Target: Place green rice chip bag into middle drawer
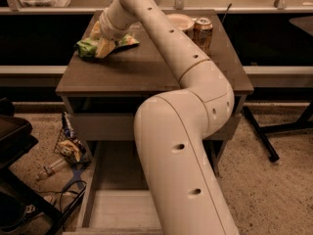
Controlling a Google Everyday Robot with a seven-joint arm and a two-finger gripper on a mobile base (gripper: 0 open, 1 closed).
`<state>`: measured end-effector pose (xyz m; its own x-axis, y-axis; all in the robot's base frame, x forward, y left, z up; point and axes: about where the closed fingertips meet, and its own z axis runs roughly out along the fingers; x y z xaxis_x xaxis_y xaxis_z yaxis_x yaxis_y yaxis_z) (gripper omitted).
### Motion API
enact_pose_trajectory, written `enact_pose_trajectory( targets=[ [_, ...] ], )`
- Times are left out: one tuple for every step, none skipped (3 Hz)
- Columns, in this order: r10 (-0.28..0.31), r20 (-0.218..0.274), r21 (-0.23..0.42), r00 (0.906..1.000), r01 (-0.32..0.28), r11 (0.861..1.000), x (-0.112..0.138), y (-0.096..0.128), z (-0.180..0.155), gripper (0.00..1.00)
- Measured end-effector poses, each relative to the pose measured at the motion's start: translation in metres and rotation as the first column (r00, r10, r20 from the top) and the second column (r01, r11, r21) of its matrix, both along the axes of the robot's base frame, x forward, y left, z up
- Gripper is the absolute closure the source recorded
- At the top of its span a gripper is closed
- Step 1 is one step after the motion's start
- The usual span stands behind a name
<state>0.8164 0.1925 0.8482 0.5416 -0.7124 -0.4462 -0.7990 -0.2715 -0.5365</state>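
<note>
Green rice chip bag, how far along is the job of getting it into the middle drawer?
Done: the middle drawer stands pulled open below the table top. In hand: the gripper is down at the green rice chip bag, which lies on the table top. Left: lifting the bag, carrying it down and setting it in the drawer.

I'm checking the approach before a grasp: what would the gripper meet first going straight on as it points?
The gripper points down over the tabletop; the green rice chip bag lies directly beneath it, so it likely meets the bag first. Whether they already touch is unclear.
</note>
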Motion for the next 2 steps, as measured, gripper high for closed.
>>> enact_pose_trajectory(
  targets=[
    [0.004, -0.005, -0.002, 1.0000, -0.004, 1.000, -0.0004, 0.0028, -0.0040, 0.86],
    [0.007, -0.010, -0.003, 0.9999, -0.007, 1.000, -0.0009, 0.0057, -0.0077, 1.00]
  ],
)
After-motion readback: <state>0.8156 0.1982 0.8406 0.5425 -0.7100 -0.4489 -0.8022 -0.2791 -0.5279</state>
